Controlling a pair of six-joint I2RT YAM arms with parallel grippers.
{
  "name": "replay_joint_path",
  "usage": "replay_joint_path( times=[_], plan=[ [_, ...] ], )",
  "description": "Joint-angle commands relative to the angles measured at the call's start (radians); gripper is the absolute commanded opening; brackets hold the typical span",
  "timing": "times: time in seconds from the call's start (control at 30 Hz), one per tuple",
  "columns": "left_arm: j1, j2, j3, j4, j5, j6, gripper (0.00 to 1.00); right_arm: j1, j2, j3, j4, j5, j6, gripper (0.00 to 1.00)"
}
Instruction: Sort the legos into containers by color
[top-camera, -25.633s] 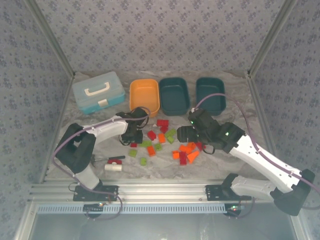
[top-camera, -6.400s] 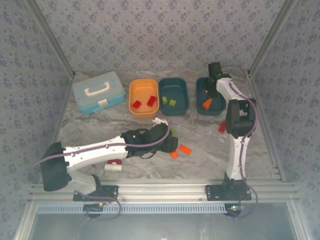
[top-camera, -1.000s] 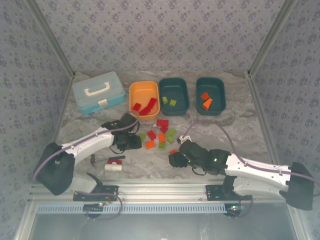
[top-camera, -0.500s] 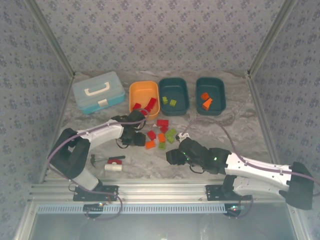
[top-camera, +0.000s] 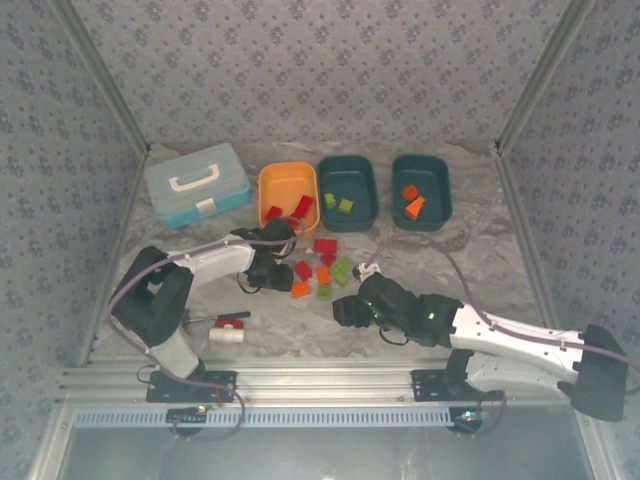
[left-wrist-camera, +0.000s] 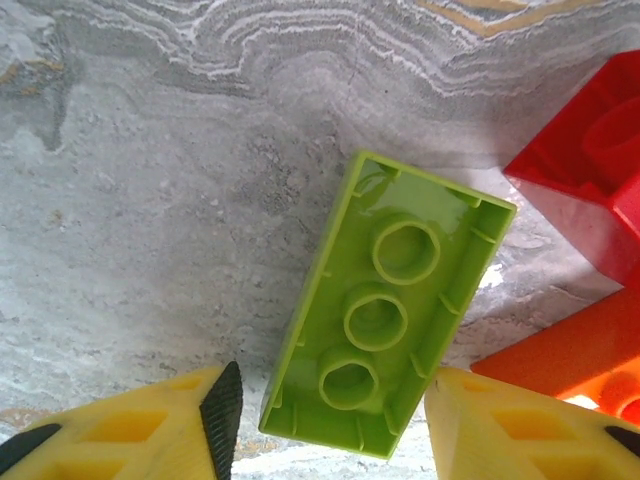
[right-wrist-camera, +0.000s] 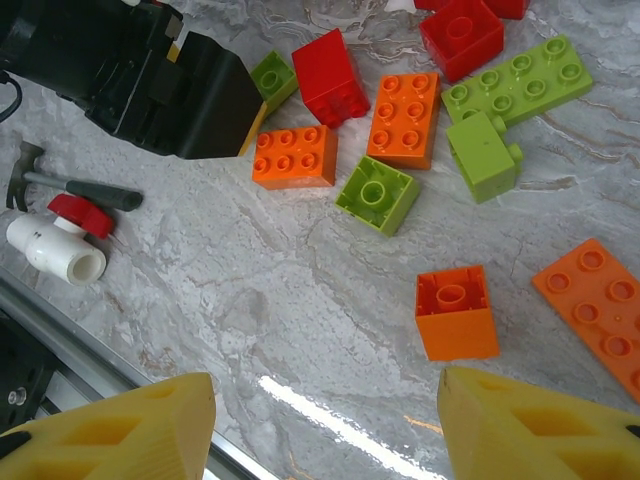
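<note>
Looking down from overhead, you had a shallow orange plastic tub (top-camera: 285, 180) at the back of the marbled grey table (top-camera: 500, 250) holding three red bricks (top-camera: 303, 206), a dark teal plastic tub (top-camera: 350, 175) beside it holding two lime green bricks (top-camera: 346, 206), and a second dark teal tub (top-camera: 430, 175) at the right end holding two orange bricks (top-camera: 415, 208). The unsorted bricks (top-camera: 323, 274), red, orange and green, lay clustered in front of the tubs, between your two arms. Your left gripper (left-wrist-camera: 330, 400) was down at the cluster's left edge, its yellow fingers (left-wrist-camera: 130, 430) narrowly straddling the near end of an upturned lime green brick (left-wrist-camera: 390, 270) that lay flat on the table; a sliver of table showed beside one pad (left-wrist-camera: 222, 410), so it was not clamped. Your right gripper (right-wrist-camera: 322, 390) hung low with jaws wide over bare table, a small orange cube brick (right-wrist-camera: 456, 312) lying just beyond them.
</note>
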Motion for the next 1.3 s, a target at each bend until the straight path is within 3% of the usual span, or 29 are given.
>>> replay_joint_path(
  times=[0.0, 0.2, 0.4, 0.6, 0.9, 1.1, 1.27],
  plan=[
    [-0.018, 0.026, 0.032, 0.005, -0.012, 0.020, 0.49, -0.009, -0.005, 0.024, -0.008, 0.006, 0.012, 0.62],
    [-0.031, 0.042, 0.023, 0.024, -0.053, -0.003, 0.37, -0.020, 0.000, 0.020, 0.000, -0.004, 0.015, 0.62],
    [-0.035, -0.043, 0.050, -0.024, -0.088, -0.025, 0.30, -0.026, -0.025, 0.037, -0.046, 0.034, 0.018, 0.62],
    [-0.035, -0.118, 0.238, -0.106, 0.020, -0.052, 0.30, -0.071, -0.115, 0.059, -0.165, 0.149, 0.055, 0.62],
    [-0.044, 0.325, 0.816, -0.161, 0.077, 0.000, 0.30, -0.284, -0.144, 0.082, -0.242, 0.106, 0.095, 0.60],
    [-0.040, 0.614, 1.186, -0.271, 0.056, -0.001, 0.30, -0.336, -0.141, 0.093, -0.254, 0.081, 0.094, 0.60],
    [-0.037, 0.736, 1.335, -0.336, 0.053, -0.016, 0.30, -0.343, -0.146, 0.085, -0.260, 0.069, 0.096, 0.60]
  ],
)
